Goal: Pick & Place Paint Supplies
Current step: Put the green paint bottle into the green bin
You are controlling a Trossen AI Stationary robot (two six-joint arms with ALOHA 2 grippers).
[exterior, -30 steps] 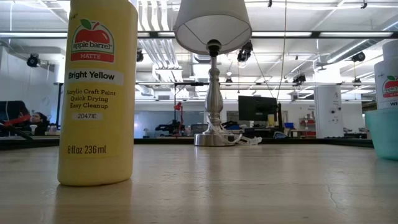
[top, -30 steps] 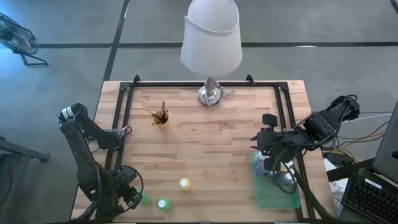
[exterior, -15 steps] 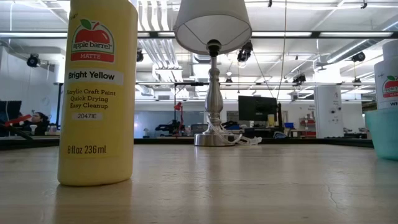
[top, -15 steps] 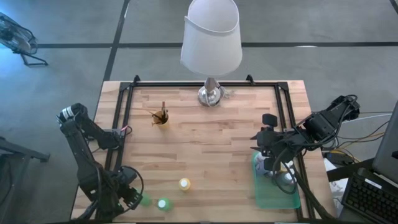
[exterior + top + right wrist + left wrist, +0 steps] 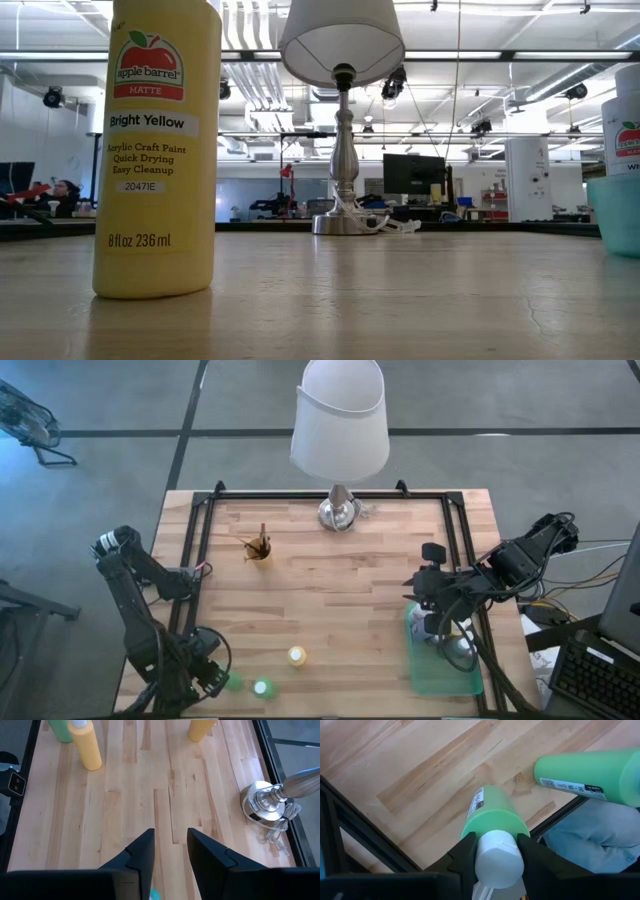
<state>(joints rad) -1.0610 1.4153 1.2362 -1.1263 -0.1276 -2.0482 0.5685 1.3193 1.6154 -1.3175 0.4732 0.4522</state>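
gripping a green paint bottle (image 5: 492, 815) at its white cap, left hand (image 5: 495, 855) sits at the near left corner of the desk (image 5: 330, 590), fingers pinched just under the cap, probably because the neck gives the narrow hold. standing just beside it, a second green bottle (image 5: 585, 772); a yellow bottle (image 5: 297, 656) upright a little further in, well apart from the green tray (image 5: 425, 670) at the near right edge. hovering over that tray, right hand (image 5: 170, 852), fingers a narrow gap apart with nothing between them, likely parked above the drop-off spot. holding dark brushes upright, a yellow cup (image 5: 258, 549) near the middle left, handles up for easy picking. keeping clear at the far edge, lamp (image 5: 340, 430). judging by this, some of the placing already done.
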